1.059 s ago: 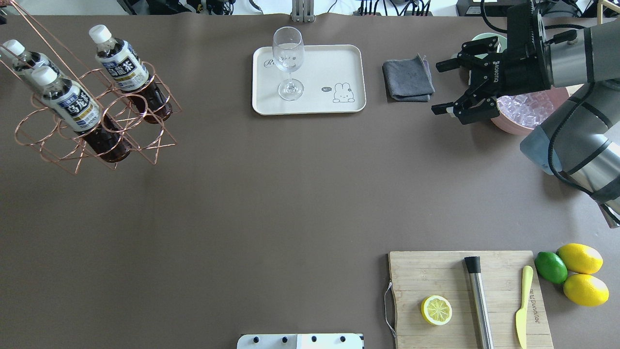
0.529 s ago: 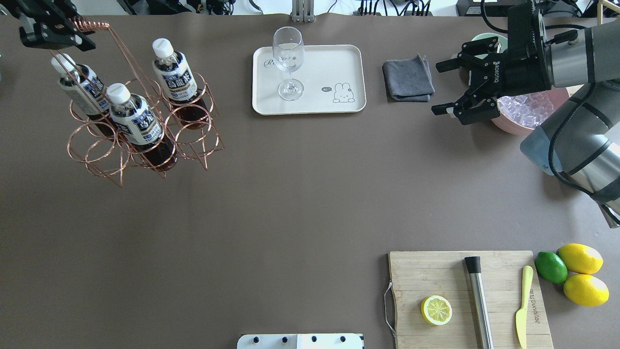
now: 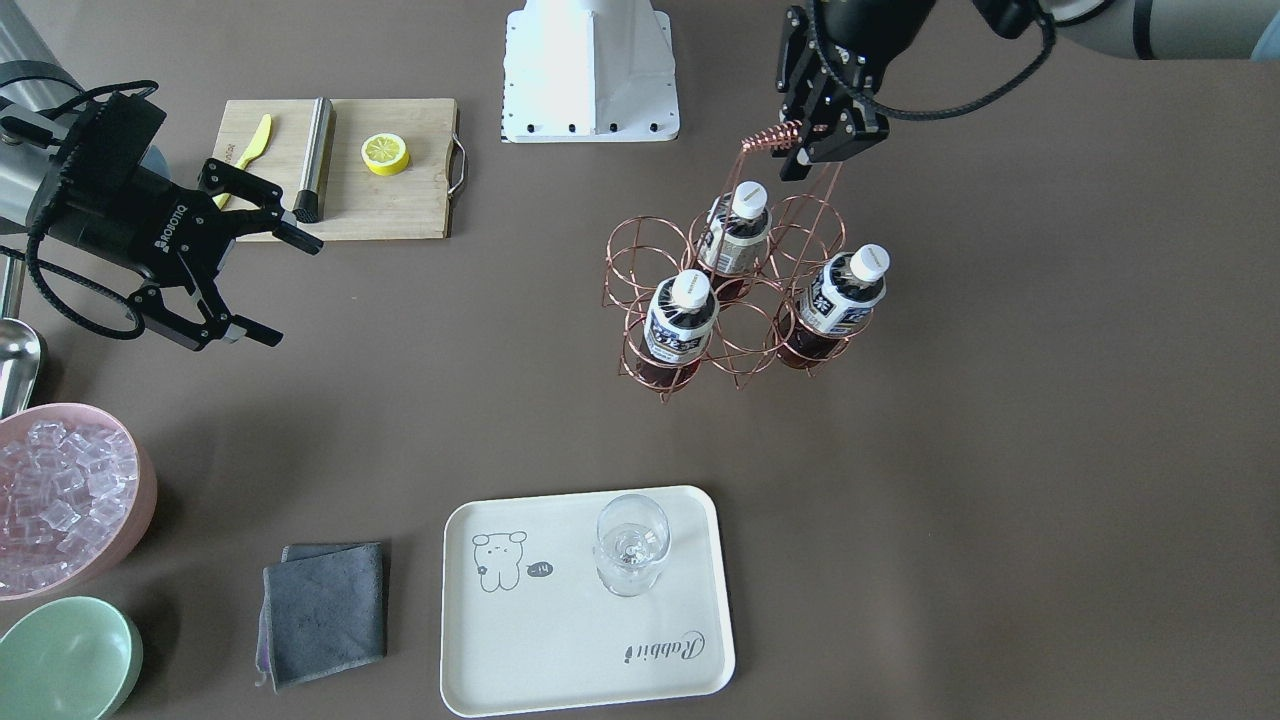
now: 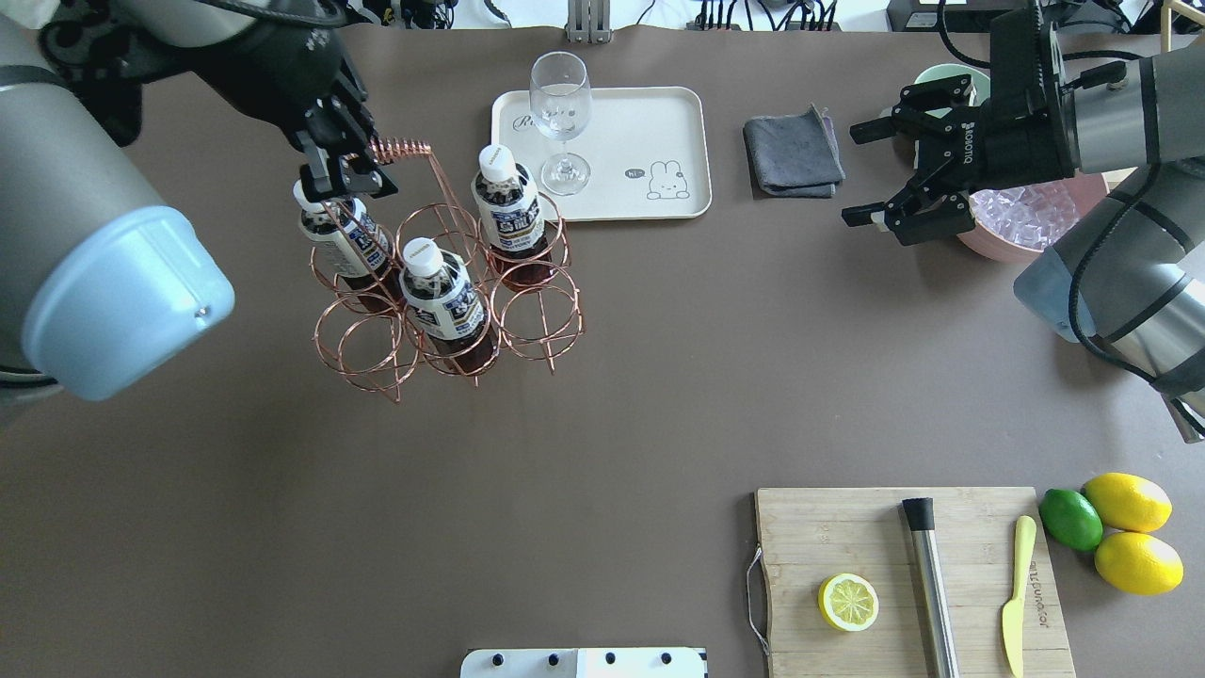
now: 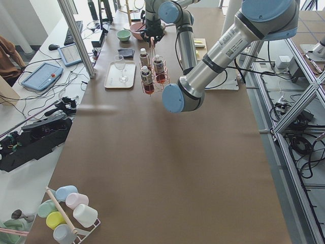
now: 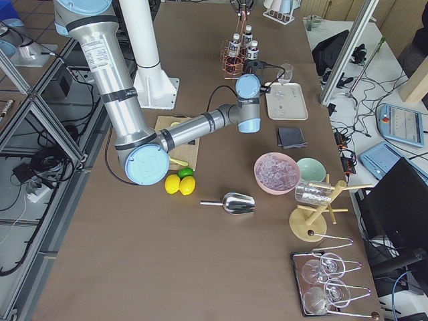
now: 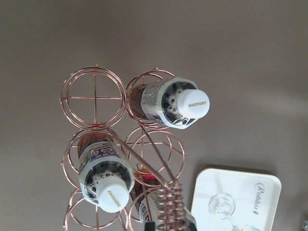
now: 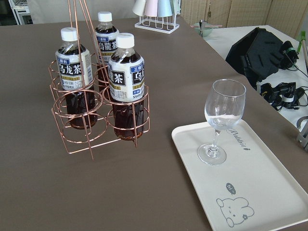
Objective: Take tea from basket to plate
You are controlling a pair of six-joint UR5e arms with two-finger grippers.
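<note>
My left gripper (image 4: 344, 171) is shut on the coiled top of the handle of the copper wire basket (image 4: 403, 148), also seen in the front view (image 3: 772, 136). The basket hangs upright just left of the plate. I cannot tell if it touches the table. Three tea bottles stand in its cells, one nearest the plate (image 4: 508, 202), one in the middle (image 4: 438, 292) and one under the gripper (image 4: 334, 231). The cream plate (image 4: 640, 122) holds a wine glass (image 4: 561, 113). My right gripper (image 4: 852, 174) is open and empty, far right of the plate.
A grey cloth (image 4: 794, 155) lies right of the plate. A pink bowl of ice (image 4: 1021, 217) and a mint-green bowl (image 4: 941, 75) sit under the right arm. A cutting board (image 4: 847, 527) with a lemon half, metal rod and knife is front right, beside lemons and a lime (image 4: 1120, 527).
My left arm has carried the basket with its three bottles from the table's far left edge rightwards to just beside the plate. The right gripper has hardly moved.
</note>
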